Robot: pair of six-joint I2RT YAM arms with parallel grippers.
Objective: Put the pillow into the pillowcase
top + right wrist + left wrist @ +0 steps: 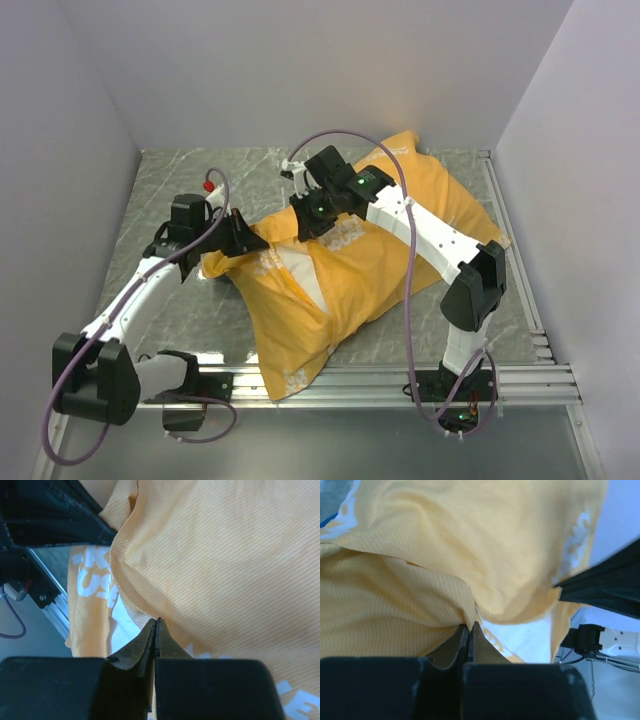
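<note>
The orange-yellow pillowcase (390, 250) lies bulging across the middle of the table. The white pillow (300, 272) shows through its opening on the left side. My left gripper (250, 240) is at the opening's left edge. In the left wrist view it (470, 626) is shut, and folds of the pillowcase (470, 545) gather into its tips, with the pillow (530, 640) just to the right. My right gripper (303, 218) is at the opening's upper edge. In the right wrist view it (156, 621) is shut, its tips against the pillowcase (225, 555) hem beside the pillow (120, 625).
A small red-capped part (208, 185) sits on my left arm's cable, above the grey marbled table. Aluminium rails (400, 380) run along the front edge and the right side (510, 220). Walls close in on the left, back and right.
</note>
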